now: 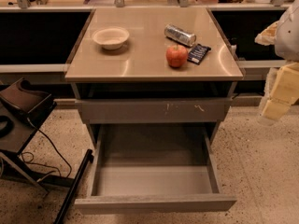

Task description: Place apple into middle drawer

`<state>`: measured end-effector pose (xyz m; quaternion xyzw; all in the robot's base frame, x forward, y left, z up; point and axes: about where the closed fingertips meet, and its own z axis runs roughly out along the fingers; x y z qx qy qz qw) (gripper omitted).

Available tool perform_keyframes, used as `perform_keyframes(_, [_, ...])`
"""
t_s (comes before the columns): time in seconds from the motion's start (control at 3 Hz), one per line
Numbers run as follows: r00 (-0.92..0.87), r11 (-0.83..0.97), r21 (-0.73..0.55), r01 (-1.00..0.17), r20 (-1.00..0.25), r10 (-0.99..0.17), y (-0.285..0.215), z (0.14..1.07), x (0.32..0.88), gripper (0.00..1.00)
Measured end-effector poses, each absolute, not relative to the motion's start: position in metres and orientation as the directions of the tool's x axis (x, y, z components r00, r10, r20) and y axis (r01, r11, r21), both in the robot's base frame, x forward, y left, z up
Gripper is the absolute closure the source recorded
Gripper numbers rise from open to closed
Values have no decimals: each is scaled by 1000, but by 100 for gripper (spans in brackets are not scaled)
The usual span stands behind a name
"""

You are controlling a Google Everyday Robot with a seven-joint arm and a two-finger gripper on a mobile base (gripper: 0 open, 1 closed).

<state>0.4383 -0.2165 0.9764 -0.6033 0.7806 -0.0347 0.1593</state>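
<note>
While the apple (176,55) sits on the cabinet top (135,59), what seems to be the gripper (275,104) hangs well right and higher, grip state untellable, middle drawer (154,203) open below.

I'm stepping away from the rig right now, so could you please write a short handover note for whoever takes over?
Gripper: at the right edge of the view, beside the cabinet and well apart from the apple.
Apple: upright on the countertop, front right, next to a dark blue packet and in front of a silver can that lies on its side.
Middle drawer: pulled fully out; the apple is not in it.
Done: drawer open.
Left: grasp the apple and set it in the middle drawer.
</note>
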Motion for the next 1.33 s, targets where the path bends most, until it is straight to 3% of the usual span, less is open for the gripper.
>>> perform_keyframes(1.0, [-191, 235, -220, -947, -204, -960, -193, 976, 492, 0])
perform_keyframes(1.33, [-167, 231, -234, -944, -266, -949, -195, 976, 497, 0])
